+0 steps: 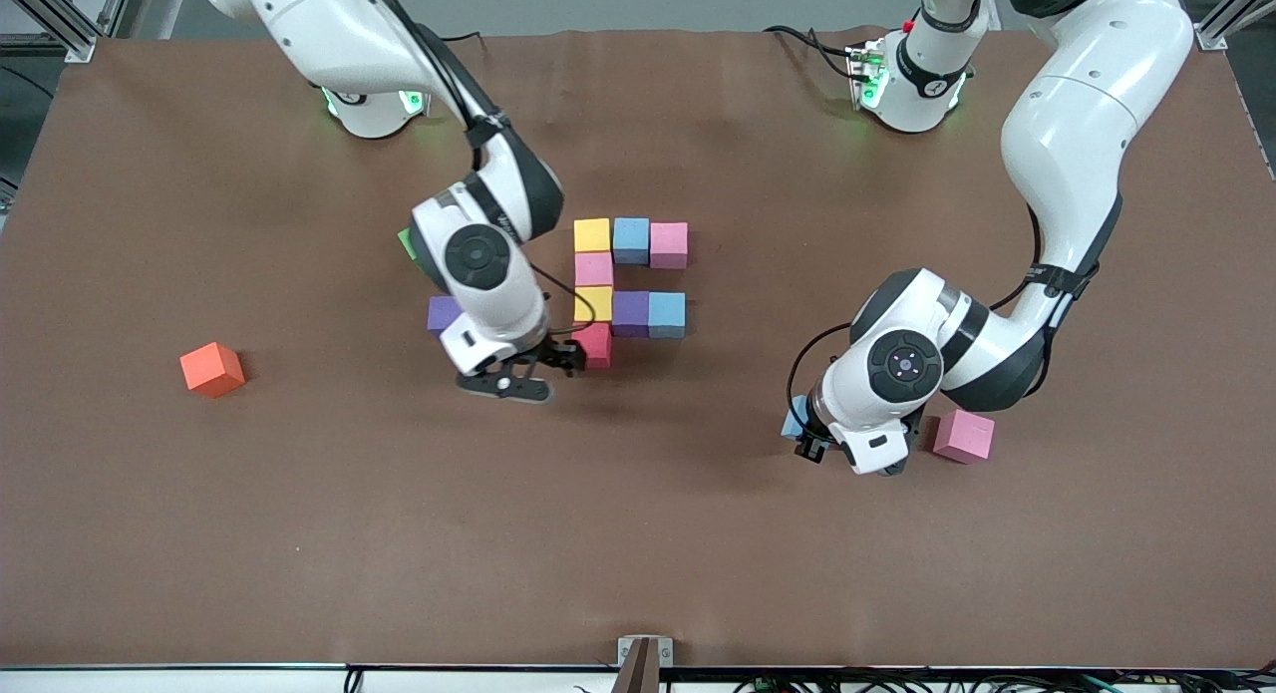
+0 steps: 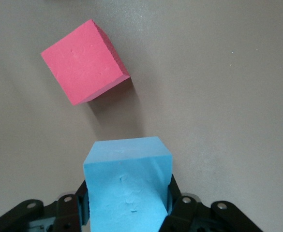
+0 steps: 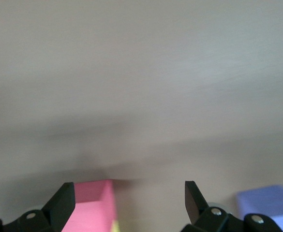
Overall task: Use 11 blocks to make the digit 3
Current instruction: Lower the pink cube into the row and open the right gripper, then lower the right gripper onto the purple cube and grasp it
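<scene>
Eight blocks form a touching figure in the middle of the table: a row of yellow [image 1: 591,235], light blue [image 1: 630,239] and pink [image 1: 668,244], a pink one [image 1: 593,269], a row of yellow [image 1: 593,303], purple [image 1: 630,313] and light blue [image 1: 666,314], and a red one [image 1: 596,344] nearest the front camera. My right gripper [image 1: 573,358] [image 3: 127,198] stands open at the red block [image 3: 90,205], which lies beside one finger. My left gripper [image 1: 809,439] [image 2: 129,208] is shut on a light blue block [image 1: 795,419] [image 2: 129,186] next to a loose pink block [image 1: 964,435] [image 2: 83,60].
A loose purple block [image 1: 444,314] [image 3: 267,205] lies beside the right arm's wrist. A green cube [image 1: 406,242] is mostly hidden by that arm. An orange cube [image 1: 211,369] sits toward the right arm's end of the brown table [image 1: 638,533].
</scene>
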### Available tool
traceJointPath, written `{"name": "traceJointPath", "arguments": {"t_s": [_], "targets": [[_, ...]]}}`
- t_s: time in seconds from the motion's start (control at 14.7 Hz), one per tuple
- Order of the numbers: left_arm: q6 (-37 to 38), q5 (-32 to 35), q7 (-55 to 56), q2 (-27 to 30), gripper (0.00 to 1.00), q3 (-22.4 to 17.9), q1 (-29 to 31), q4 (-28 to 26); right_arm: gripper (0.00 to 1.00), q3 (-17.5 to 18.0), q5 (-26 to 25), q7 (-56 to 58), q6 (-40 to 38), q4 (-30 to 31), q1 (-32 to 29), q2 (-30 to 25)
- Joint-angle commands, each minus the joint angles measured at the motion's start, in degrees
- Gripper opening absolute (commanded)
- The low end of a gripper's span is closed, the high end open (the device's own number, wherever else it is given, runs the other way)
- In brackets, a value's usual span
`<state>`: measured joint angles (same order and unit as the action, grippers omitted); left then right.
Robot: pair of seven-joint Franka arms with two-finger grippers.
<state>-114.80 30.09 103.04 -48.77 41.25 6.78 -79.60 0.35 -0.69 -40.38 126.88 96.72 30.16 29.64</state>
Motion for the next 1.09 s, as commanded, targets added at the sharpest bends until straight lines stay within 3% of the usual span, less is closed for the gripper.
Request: {"name": "traceJointPath", "arguments": {"t_s": [0.0,0.27,0.61,1.02], "targets": [[0.7,0.0,-0.1,0.5,0.31,0.0,-0.1,0.0,1.0,0.1,-0.5,1.1,0.6,9.6,-1.8,-7.6],[0.7,0.0,-0.1,0.5,0.31,0.0,-0.1,-0.1,1.0,0.0,-4.0,1.1,10.1,24.5,-4.2,-15.0],[0.7,0.0,-0.1,0.5,0.31,0.0,-0.1,0.0,1.0,0.1,-4.5,1.1,21.9,36.7,-5.5,-17.3],[0.6,-0.2,-0.2,0.5,0.31,0.0,0.3,0.0,1.0,0.2,-4.5,4.4,25.3,41.7,-7.8,-18.6]]}}
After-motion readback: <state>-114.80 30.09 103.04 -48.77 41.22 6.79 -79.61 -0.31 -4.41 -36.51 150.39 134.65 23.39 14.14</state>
